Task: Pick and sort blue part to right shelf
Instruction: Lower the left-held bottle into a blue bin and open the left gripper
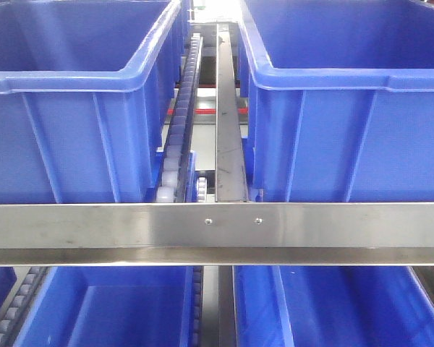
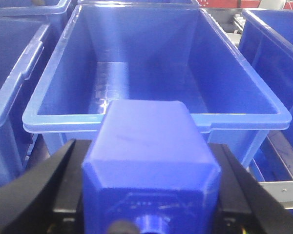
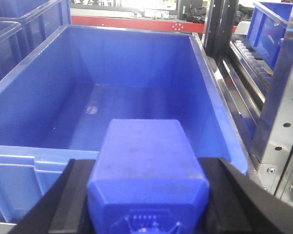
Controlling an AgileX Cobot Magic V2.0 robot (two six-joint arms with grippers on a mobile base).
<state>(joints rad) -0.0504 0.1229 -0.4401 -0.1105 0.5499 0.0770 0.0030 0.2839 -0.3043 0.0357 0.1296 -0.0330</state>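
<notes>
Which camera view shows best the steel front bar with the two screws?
The front-facing exterior view: the front bar spans the full picture width, and both screws are visible. The left wrist view shows only a small steel strip at its lower right, perhaps the same bar. The right wrist view shows only a thin strip of it at its lower left.

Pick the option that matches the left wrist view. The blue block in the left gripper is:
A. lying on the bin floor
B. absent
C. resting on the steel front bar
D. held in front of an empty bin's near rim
D: the blue block sits between the left gripper's fingers, before the near rim of the bin, whose floor is bare.
</notes>
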